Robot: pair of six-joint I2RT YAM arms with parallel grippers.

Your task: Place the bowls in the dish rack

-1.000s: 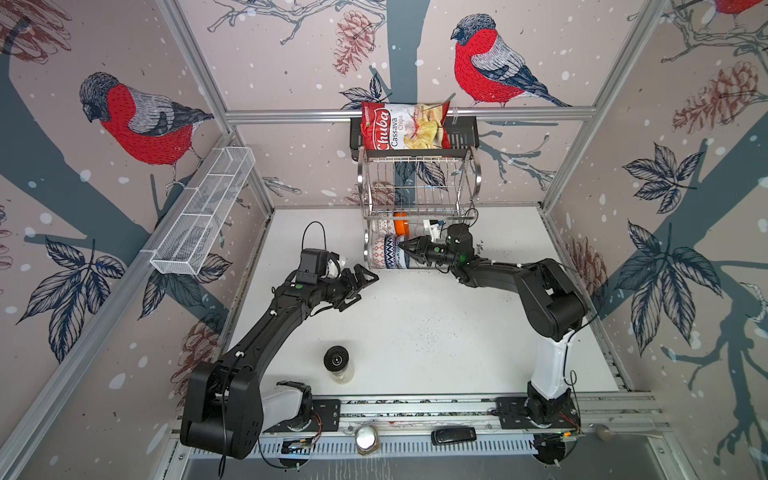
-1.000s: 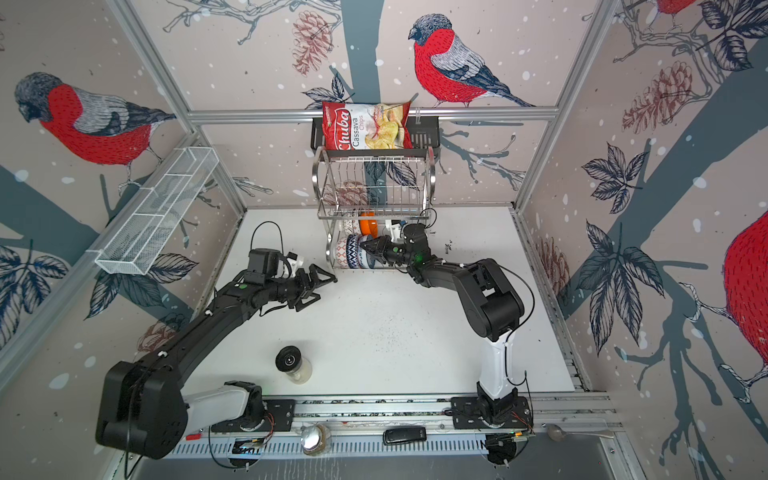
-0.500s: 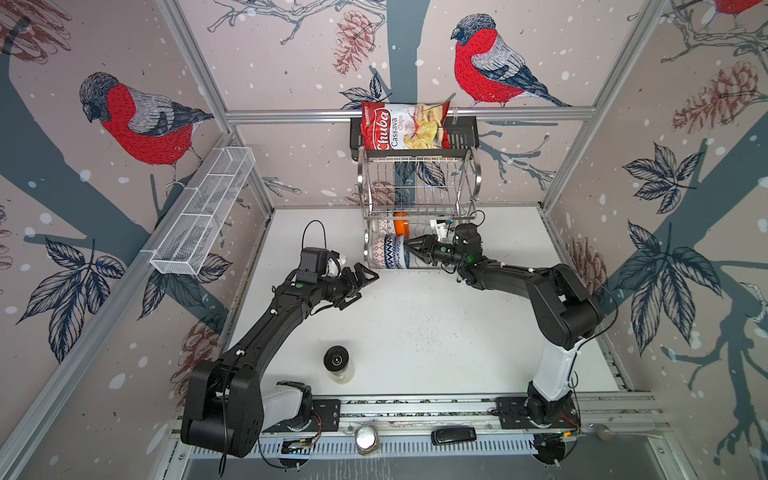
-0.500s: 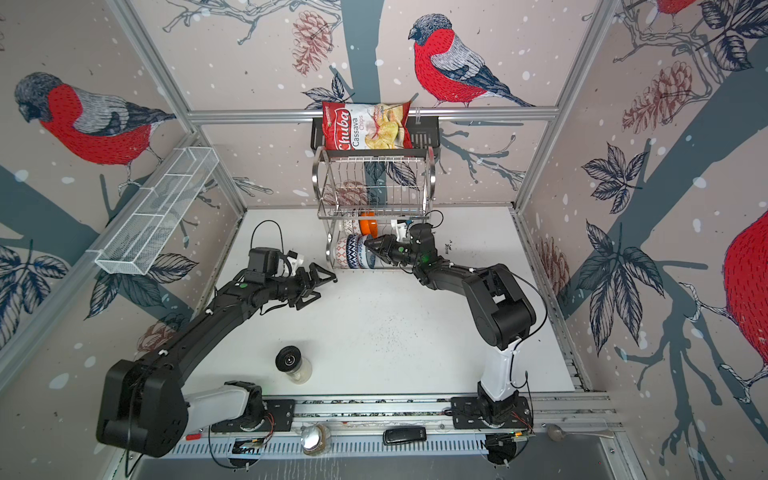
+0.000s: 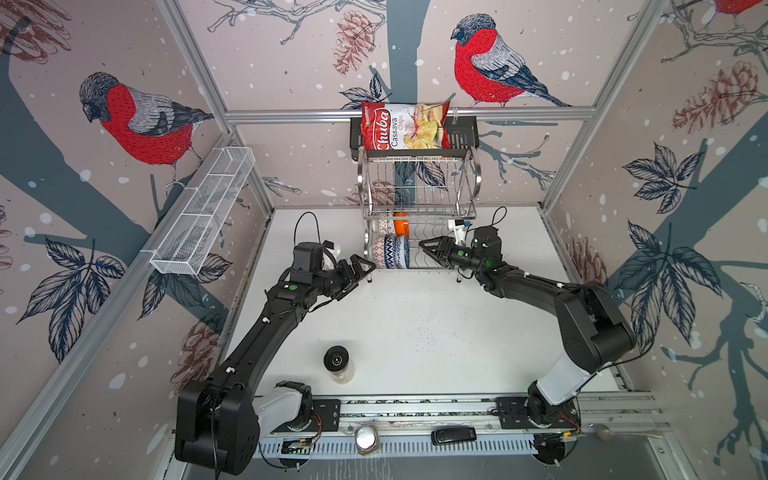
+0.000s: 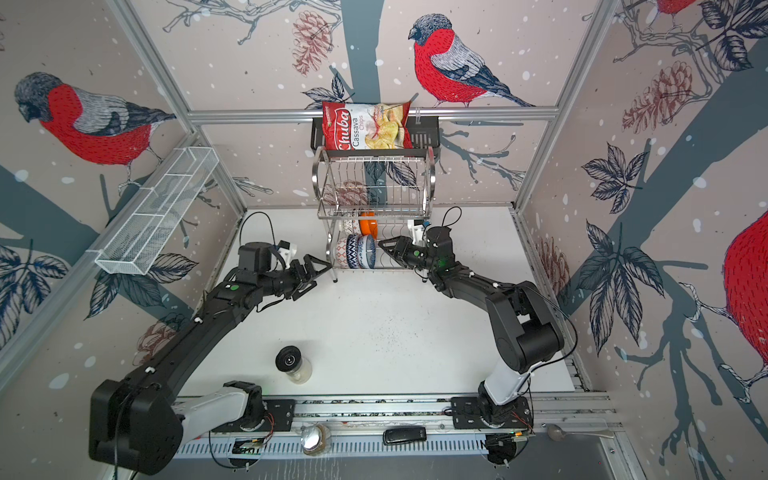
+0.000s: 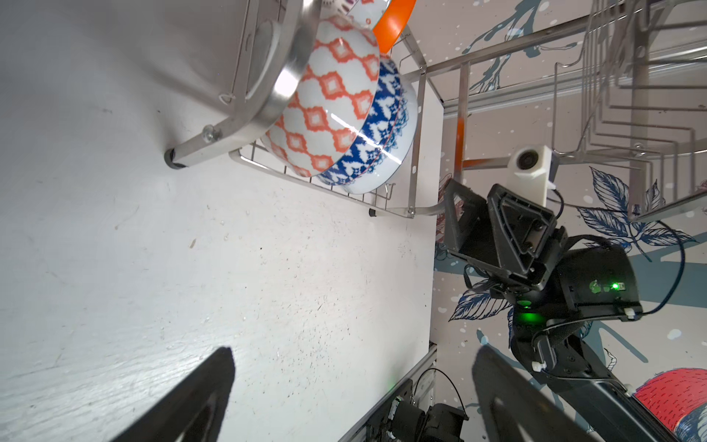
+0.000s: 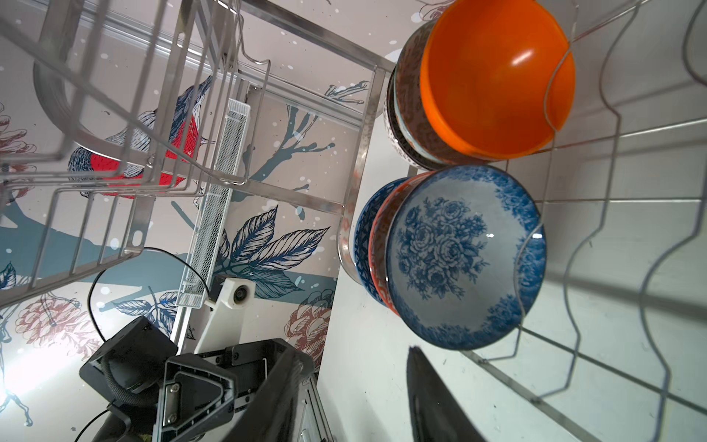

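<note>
bowls [image 8: 459, 260] in dish rack [image 5: 417, 216] lower tier, chips [image 5: 401, 126] in basket [image 5: 462, 135]

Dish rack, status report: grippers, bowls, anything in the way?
Left gripper open, empty. Right gripper open, empty, beside the bowls. Bowls on edge, lower tier of dish rack. Jar well clear.

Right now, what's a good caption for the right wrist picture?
Orange bowl and blue floral bowl stand on edge in the dish rack.
</note>
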